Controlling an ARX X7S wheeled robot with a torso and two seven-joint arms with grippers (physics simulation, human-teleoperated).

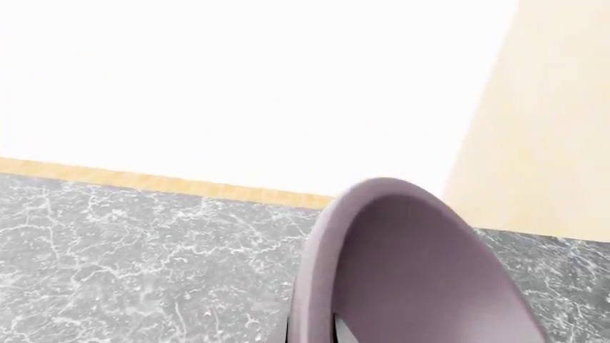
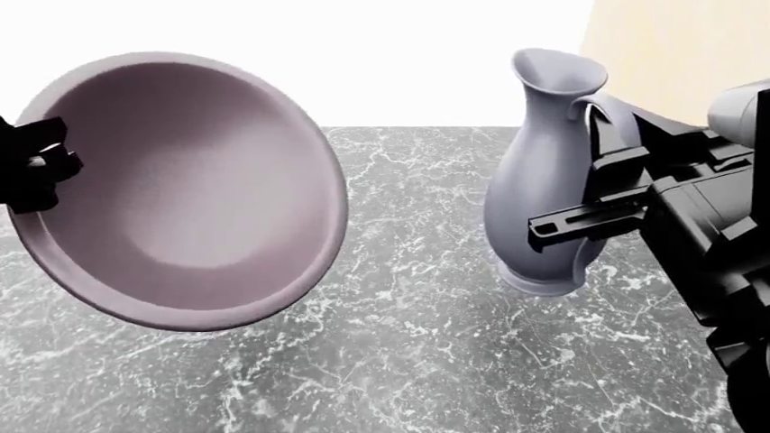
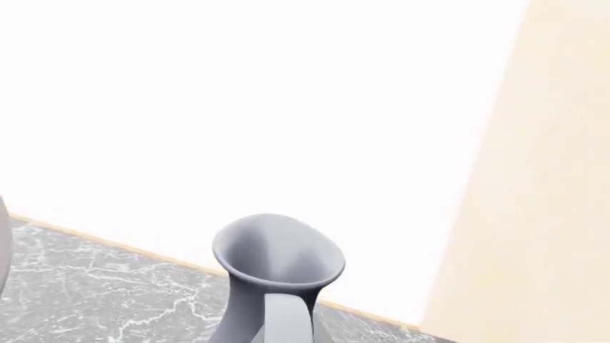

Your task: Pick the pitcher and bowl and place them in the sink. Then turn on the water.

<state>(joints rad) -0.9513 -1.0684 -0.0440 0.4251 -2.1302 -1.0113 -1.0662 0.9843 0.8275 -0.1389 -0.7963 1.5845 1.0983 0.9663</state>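
The bowl (image 2: 180,189) is matte mauve-grey. Right of the bowl, the pitcher (image 2: 547,171) is paler lavender-grey. Beneath the bowl, the countertop (image 2: 421,361) is dark grey marble with white veining, edged behind by a light wood strip (image 1: 162,182). Both grippers are black.

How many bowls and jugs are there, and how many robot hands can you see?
Bowls: 1, the bowl, lifted and tipped on its side.
Pitchers: 1, the pitcher, upright.
Grippers: 2, the left gripper at the bowl's rim and the right gripper at the pitcher's handle.
Total: 4
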